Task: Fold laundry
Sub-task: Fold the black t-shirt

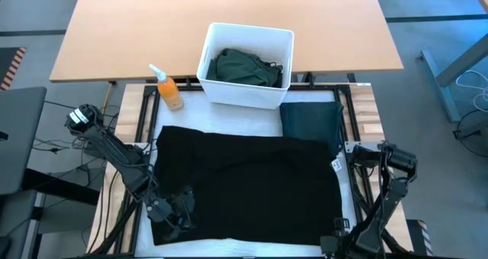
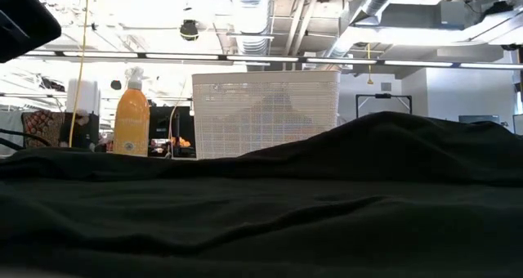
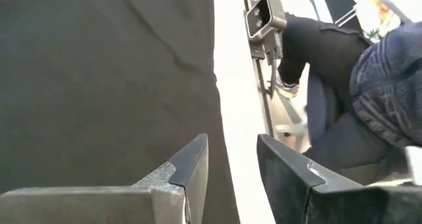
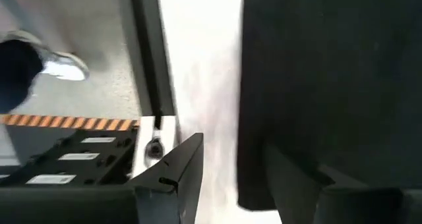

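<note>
My left arm: it reaches in from the bin's far-left side, bent at the elbow, down to the near left corner of the black garment.
My left gripper: it sits at the black garment's near left corner; in my left wrist view the two dark wedge-shaped fingers stand apart, one over the cloth, the other over the white surface past the cloth's edge, with nothing between them.
My right arm: it folds down at the table's right side, well away from the bin, its wrist low at the garment's near right corner.
My right gripper: the fingers stand apart astride the black cloth's edge, one over the white table cover, the other over the cloth; I cannot tell if either touches it.
Black garment: a wide, soft, matte sheet of cloth with shallow creases, spread flat in front of the bin and covering most of the white cover.
Dark green garment: crumpled in a soft heap inside the bin.
Dark teal garment: folded into a neat rectangle, just right of the bin, touching the black garment's far right edge.
Bin: white, rectangular, rigid plastic with fine lattice walls.
Bottle: orange, smooth plastic with a white spray top, just left of the bin.
</note>
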Controlling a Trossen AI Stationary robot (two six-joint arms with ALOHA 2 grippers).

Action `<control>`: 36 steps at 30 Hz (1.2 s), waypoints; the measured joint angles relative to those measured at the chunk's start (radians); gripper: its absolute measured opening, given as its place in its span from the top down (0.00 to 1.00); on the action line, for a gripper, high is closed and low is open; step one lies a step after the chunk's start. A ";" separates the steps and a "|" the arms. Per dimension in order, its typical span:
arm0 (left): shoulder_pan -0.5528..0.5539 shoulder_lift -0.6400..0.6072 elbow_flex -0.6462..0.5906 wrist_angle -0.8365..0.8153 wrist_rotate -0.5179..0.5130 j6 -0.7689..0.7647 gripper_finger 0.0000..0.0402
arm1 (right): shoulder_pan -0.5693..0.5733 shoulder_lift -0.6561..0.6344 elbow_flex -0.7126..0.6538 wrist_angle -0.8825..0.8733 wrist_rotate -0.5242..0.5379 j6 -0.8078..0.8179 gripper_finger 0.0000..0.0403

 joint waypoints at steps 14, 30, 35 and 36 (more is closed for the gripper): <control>-0.235 0.016 0.072 -0.155 -0.033 -0.488 0.70 | 0.007 0.035 0.003 -0.033 0.013 -0.011 0.93; -0.359 0.253 0.072 -0.205 0.018 -0.616 0.70 | 0.003 0.037 0.001 -0.047 0.011 -0.010 0.97; -0.359 0.286 0.072 -0.229 0.022 -0.570 0.70 | -0.004 0.038 0.000 -0.034 0.006 -0.003 0.95; -0.359 0.294 0.072 -0.228 0.019 -0.562 0.70 | -0.004 0.038 0.000 -0.032 0.005 -0.003 0.95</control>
